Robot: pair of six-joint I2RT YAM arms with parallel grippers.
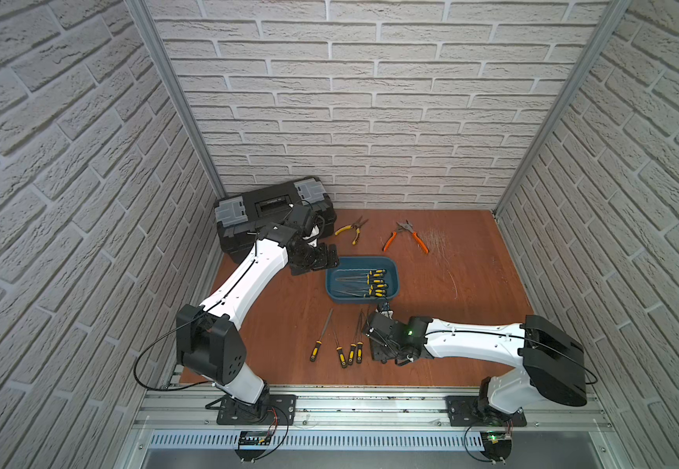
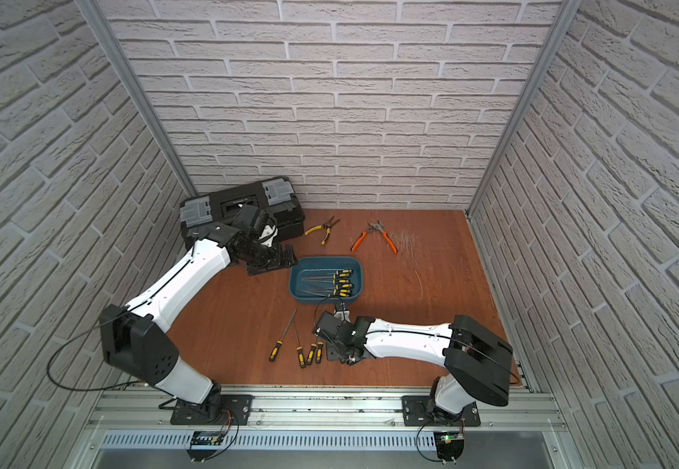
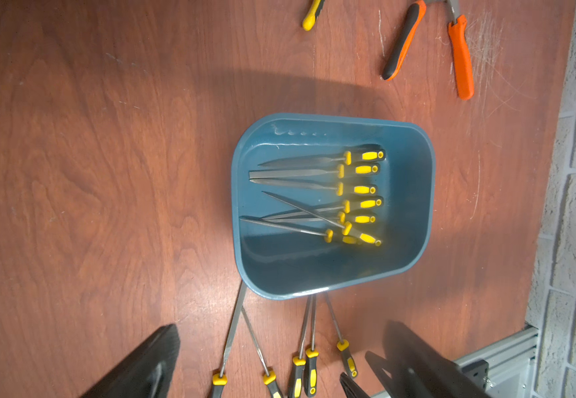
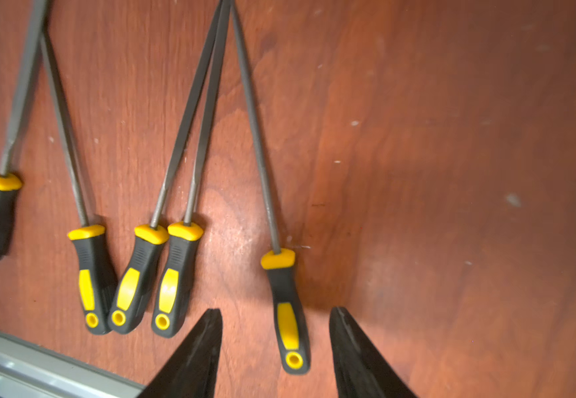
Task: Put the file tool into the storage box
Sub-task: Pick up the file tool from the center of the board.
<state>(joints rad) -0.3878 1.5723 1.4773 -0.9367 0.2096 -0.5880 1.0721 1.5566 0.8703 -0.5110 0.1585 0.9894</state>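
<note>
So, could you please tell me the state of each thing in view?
storage box, lidless, seven files inside
black toolbox, lid closed
orange pliers, handles spread
yellow pliers, slightly open
table files, five lying flat
right tool, open astride one file handle, not gripping
left tool, open, empty

Twelve files in all, black-and-yellow handles. Seven files (image 3: 296, 174) lie in the one teal storage box (image 3: 414, 193), centre of the left wrist frame; two of them lie crossed over the others. You get five more on the table (image 4: 452, 172), spread across the left half of the right wrist frame. In both top views only four of those handles show, lower centre. Two pliers, upper centre: one yellow-handled pliers (image 1: 354, 228), one orange-handled pliers (image 1: 419, 242). One black toolbox (image 1: 272, 201), left of the pliers, with two grey latches (image 1: 230, 209). Two arms: left arm (image 1: 248, 280), right arm (image 1: 475, 339).
</note>
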